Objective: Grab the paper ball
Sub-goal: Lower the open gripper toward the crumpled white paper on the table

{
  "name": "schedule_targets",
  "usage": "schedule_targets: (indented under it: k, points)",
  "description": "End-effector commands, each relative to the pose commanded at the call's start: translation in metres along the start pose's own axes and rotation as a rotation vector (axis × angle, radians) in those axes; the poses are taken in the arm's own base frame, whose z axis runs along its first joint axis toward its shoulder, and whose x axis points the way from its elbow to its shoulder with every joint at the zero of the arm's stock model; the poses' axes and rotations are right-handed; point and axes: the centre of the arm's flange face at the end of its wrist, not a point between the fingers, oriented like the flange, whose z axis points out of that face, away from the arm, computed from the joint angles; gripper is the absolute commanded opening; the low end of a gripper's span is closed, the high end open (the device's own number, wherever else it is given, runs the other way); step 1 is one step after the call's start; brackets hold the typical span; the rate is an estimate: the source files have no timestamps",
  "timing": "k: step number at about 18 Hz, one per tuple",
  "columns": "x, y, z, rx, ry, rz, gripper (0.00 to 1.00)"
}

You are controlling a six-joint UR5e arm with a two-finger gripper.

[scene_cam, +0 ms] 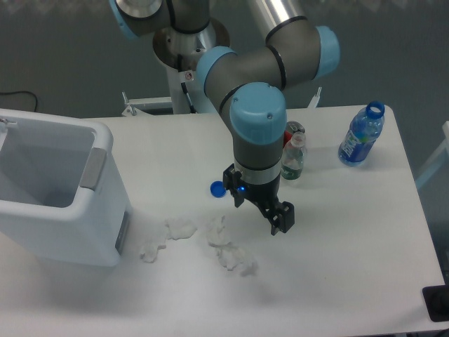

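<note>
The black two-finger end effector [261, 209] hangs above the white worktop [351, 232], fingers apart and holding nothing. The lumpy, crumpled white paper ball [237, 260] lies on the worktop just below-left of it, near smaller white scraps [180, 227] and a small blue bottle cap [217, 188].

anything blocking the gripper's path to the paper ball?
Nothing visible. The gripper hangs above the table, right of the paper ball, with bare tabletop between them. Smaller paper scraps lie farther left; the blue cap sits behind.
</note>
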Motion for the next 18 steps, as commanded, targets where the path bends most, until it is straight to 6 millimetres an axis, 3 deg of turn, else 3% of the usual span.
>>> schedule_targets:
  k: [6,13,15,18]
  points:
    - [0.018,-0.025,-0.002,0.016,-0.002,-0.098,1.00]
    - [0.042,-0.032,0.025,0.018,0.009,-0.181,1.00]
    - [0.039,-0.037,0.035,0.015,0.015,-0.197,1.00]
    - [0.019,-0.051,0.048,0.020,0.009,-0.228,1.00]
